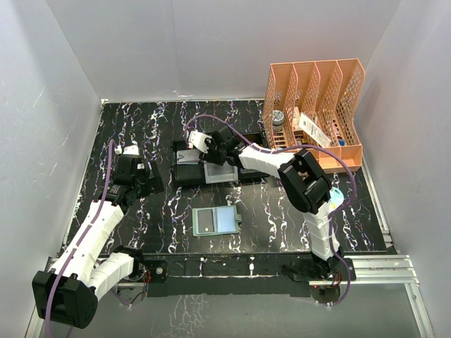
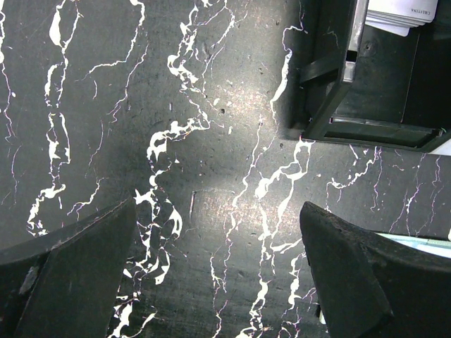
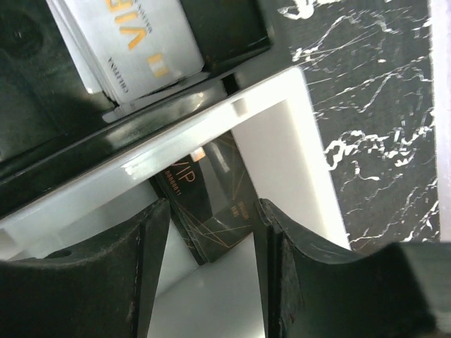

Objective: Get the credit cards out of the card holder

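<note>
Sage-green bifold card holder lies open near the front edge of the black marbled counter. Dark grey-black plastic credit card is laid in white rectangular tray beneath the parted right gripper, best raised straight up.

"VIP" on white card, "VIP" on black card

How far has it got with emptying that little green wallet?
Done: a stack of pale cards lies in the black tray. In hand: the right gripper has its jaws astride a dark card in the white tray; grip unclear. Left: the open card holder shows a dark patch, possibly another card. The left gripper hangs open.
</note>
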{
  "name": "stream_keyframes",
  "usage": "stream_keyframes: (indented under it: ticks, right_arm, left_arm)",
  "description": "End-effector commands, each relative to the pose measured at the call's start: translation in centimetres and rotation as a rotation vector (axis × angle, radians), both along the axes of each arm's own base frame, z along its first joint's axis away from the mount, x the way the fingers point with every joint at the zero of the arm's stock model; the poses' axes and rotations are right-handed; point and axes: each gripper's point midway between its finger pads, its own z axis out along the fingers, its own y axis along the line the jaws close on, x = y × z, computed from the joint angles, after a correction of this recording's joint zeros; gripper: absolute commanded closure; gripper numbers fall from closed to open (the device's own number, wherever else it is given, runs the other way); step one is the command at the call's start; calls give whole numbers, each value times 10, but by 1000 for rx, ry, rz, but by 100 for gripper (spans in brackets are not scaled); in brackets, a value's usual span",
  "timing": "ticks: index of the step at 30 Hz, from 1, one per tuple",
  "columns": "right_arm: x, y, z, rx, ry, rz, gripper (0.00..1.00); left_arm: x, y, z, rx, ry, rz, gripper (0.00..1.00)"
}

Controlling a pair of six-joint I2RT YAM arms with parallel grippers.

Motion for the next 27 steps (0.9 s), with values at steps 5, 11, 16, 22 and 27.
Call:
stream_keyframes:
  ticks: [5, 11, 16, 22, 27]
  right_arm:
    - [-3, 0, 163, 492, -164, -186, 38]
    - [-60, -45, 231, 787, -158, -298, 26]
    - [-109, -87, 266, 1027, -137, -376, 10]
    - [-164, -86, 253, 1122, 134, -337, 2]
    - [-190, -94, 205, 1236, 450, -569, 2]
  left_arm:
    - [2, 0, 9, -2, -29, -14, 1]
    - [2, -3, 15, -12, -58, -40, 1]
    - [3, -7, 19, -23, -79, -65, 1]
    - [3, -6, 18, -16, -75, -61, 1]
    - [3, -10, 16, -31, -72, -82, 1]
